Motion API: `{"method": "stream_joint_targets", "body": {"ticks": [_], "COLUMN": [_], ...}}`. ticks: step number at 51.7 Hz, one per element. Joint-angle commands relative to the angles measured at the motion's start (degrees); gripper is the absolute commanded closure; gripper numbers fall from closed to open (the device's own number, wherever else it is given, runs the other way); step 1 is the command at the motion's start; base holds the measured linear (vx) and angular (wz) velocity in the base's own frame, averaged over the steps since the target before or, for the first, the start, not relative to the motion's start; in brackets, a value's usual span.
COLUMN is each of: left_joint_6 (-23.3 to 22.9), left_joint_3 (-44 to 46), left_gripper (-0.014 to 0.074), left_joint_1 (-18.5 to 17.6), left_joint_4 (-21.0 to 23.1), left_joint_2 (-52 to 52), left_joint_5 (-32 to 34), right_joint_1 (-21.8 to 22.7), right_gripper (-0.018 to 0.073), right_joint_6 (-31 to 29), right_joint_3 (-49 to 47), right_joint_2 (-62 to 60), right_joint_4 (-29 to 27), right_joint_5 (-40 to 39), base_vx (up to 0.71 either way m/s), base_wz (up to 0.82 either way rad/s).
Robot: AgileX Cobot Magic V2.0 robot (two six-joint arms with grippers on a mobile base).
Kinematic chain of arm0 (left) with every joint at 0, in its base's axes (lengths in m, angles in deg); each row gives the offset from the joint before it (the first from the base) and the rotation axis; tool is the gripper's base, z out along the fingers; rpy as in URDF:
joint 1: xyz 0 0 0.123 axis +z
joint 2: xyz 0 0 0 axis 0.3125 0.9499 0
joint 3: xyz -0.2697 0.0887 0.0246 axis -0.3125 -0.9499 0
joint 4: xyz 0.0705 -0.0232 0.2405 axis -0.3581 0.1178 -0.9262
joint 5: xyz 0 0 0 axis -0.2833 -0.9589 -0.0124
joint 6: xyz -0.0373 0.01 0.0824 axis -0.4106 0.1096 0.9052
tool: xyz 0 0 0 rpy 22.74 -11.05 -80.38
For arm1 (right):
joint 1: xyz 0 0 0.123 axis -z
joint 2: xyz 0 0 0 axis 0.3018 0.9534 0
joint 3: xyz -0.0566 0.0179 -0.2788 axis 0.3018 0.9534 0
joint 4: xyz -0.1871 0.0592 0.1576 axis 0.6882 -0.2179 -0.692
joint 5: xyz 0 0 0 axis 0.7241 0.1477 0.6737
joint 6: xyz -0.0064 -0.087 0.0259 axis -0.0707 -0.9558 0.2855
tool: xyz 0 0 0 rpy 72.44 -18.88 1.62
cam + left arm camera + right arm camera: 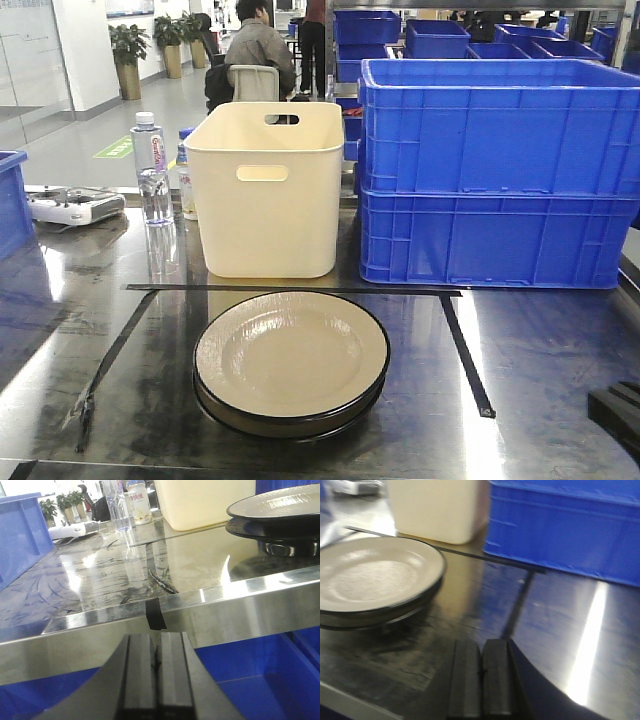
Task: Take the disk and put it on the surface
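The disk (pixel 290 355) is a cream plate with a black rim, lying on top of a second one like it, inside the tape outline (pixel 300 290) on the dark glossy surface (pixel 530 340). The left wrist view shows my left gripper (pixel 157 642) shut and empty, below and in front of the table's metal edge, with the disk (pixel 280 505) far up to the right. My right gripper (pixel 482 647) is shut and empty, low over the surface (pixel 560 620), well to the right of the disk (pixel 370 572) and apart from it.
A cream bin (pixel 268 190) stands right behind the plates, and stacked blue crates (pixel 500 170) fill the back right. A water bottle (pixel 152 170), a white controller (pixel 75 205) and another blue crate (pixel 10 200) are at the left. A blue bin (pixel 260 680) sits below the table edge.
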Motion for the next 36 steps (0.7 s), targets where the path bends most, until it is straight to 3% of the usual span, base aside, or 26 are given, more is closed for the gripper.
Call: {"method": "stream_joint_targets", "body": {"ticks": [1, 6, 14, 28, 36], "left_joint_6": [-0.5, -0.5, -0.5, -0.5, -0.5], "left_joint_3": [-0.7, -0.7, -0.7, -0.7, -0.7], "left_gripper": [0.0601, 0.0601, 0.0601, 0.0601, 0.0601], "left_joint_1": [0.1, 0.1, 0.1, 0.1, 0.1], "left_joint_4": [0.2, 0.2, 0.2, 0.2, 0.2], "left_joint_2": [-0.7, -0.7, -0.7, -0.7, -0.7], "left_joint_5": [4.5, 4.5, 4.5, 4.5, 4.5], "right_joint_1": [0.1, 0.2, 0.2, 0.2, 0.2], "right_gripper": [0.0568, 0.0568, 0.0568, 0.0568, 0.0568], "right_joint_6": [17.7, 19.6, 13.5, 13.2, 13.2], "right_joint_3": [-0.1, 5.9, 19.7, 36.6, 37.0], "right_joint_2": [-2.5, -8.0, -20.3, -37.3, -43.4], "right_joint_4": [16.8, 18.9, 11.4, 9.6, 9.4], "right_joint_5": [-5.4, -9.8, -15.6, -15.5, -10.4], "base_vx": [0.00, 0.00, 0.00, 0.00, 0.00], "base_wz": [0.00, 0.00, 0.00, 0.00, 0.00]}}
